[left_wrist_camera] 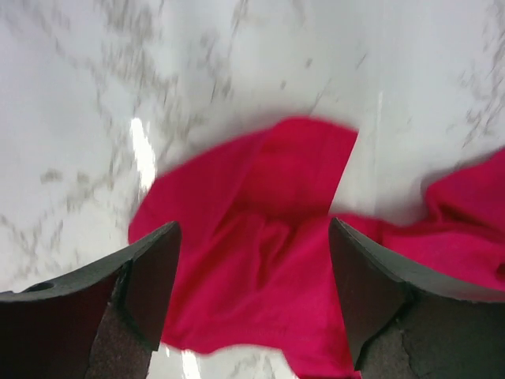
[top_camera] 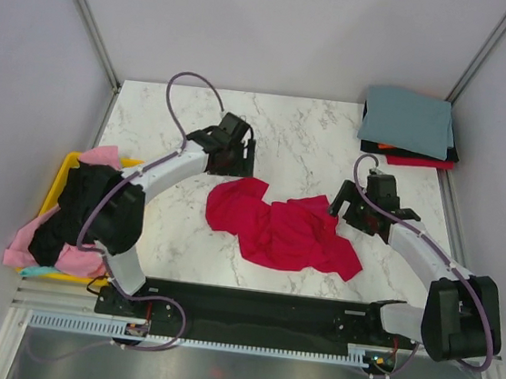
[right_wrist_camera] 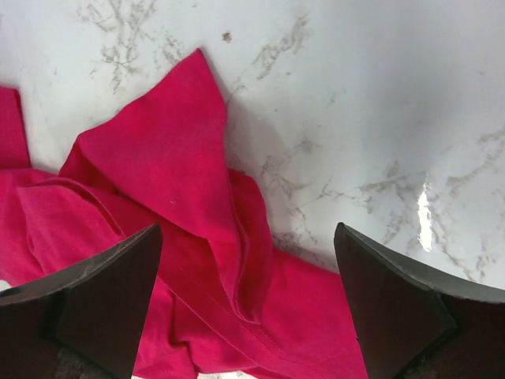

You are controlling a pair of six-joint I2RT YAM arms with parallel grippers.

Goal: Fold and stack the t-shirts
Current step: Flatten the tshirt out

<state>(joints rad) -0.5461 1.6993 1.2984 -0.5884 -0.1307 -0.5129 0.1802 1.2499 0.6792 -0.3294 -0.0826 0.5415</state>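
Top view: the red shirt (top_camera: 280, 231) lies crumpled in the middle of my counter (top_camera: 305, 131). My left tool (top_camera: 236, 162) hangs just over the shirt's far left edge. My right tool (top_camera: 342, 207) sits beside its far right corner. At the counter's far right corner I see a folded stack (top_camera: 408, 125), with a grey-blue shirt on top and black and red edges showing beneath. At the left, a yellow bin (top_camera: 63, 168) holds a heap of black and pink shirts (top_camera: 86, 212) that spills over its rim.

Left wrist view: my fingers (left_wrist_camera: 150, 276) stand wide apart with nothing between them, above a rounded lobe of the red cloth. The picture is blurred.

Right wrist view: this tool is wide too, its fingers (right_wrist_camera: 118, 292) gripping nothing. It is poised over a pointed fold of the shirt lying on the marble.
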